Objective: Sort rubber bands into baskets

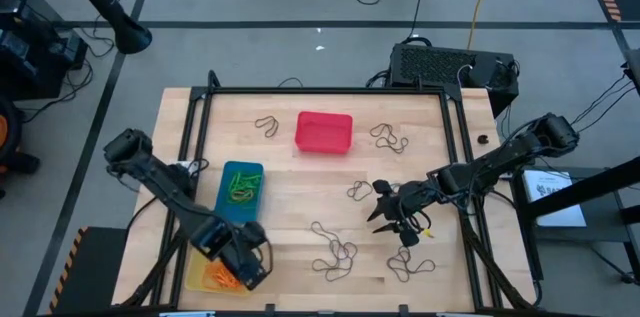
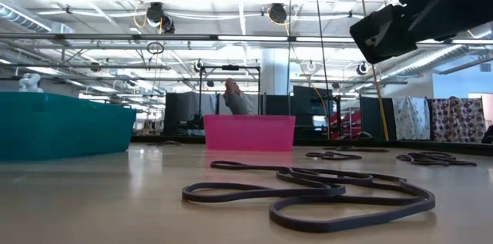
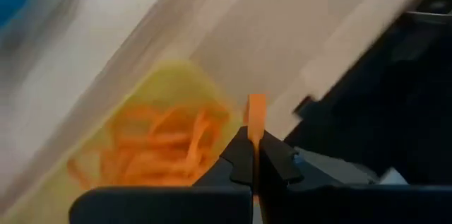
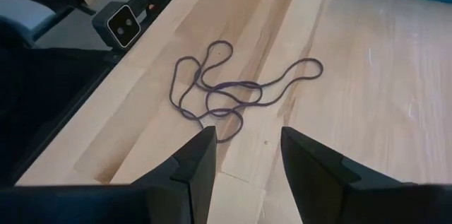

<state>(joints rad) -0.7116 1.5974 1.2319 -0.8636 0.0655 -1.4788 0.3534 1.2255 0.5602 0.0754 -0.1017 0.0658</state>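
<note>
We saw the left tool poised over the yellow basket at the near left corner of the wooden surface; its fingers were pressed together on an orange rubber band, which stood up between them above the heap of orange bands already lying in that basket. Just beyond it stood the blue basket holding green bands, and farther back, near the middle of the surface, the red basket. The right tool hung right of centre with its fingers parted and nothing between them, pointed down at a tangle of dark bands lying loose on the wood. More dark bands were scattered about: a cluster near the front edge, another to its right, a small one just beside the right tool, one right of the red basket and one to its left. In the low view a dark looped pile lay closest to the camera, with the red basket behind it.
</note>
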